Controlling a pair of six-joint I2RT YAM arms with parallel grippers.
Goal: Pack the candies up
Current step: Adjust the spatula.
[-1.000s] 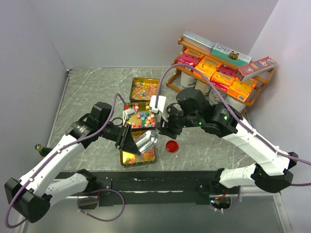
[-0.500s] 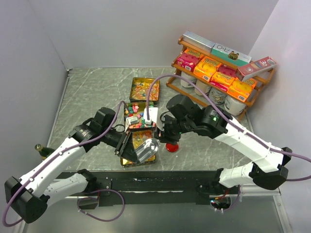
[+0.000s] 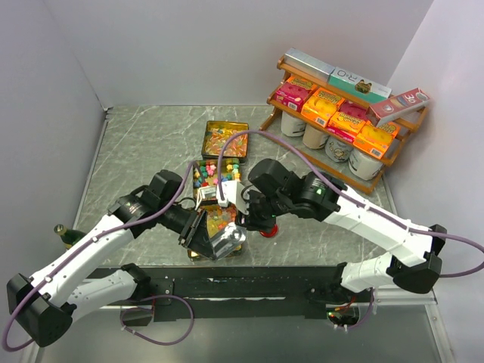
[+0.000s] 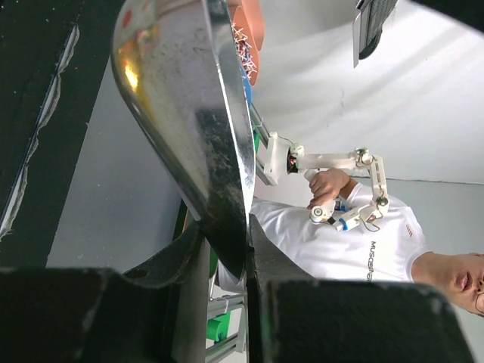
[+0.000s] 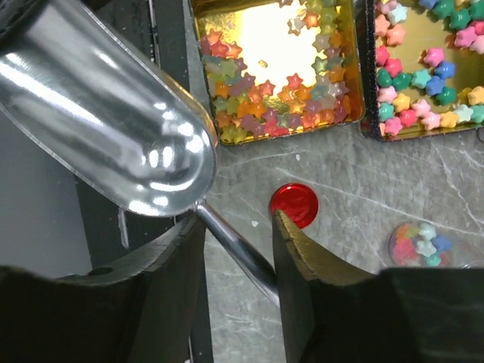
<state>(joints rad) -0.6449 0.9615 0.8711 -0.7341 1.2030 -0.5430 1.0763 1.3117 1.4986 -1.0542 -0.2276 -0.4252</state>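
Two gold tins (image 5: pixel 265 45) lie beyond the right gripper (image 5: pixel 238 249), whose half-spread fingers straddle the one metal scoop's (image 5: pixel 106 128) handle. The left gripper (image 4: pixel 227 261) pinches the scoop's wall. One red lid (image 5: pixel 294 204) sits just ahead of the right fingers. Star candies (image 5: pixel 253 113) lie in both tins.

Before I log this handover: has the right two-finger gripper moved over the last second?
Yes. The right two-finger gripper came down-left in the top view, now partly covering the red round lid it earlier stood clear of.
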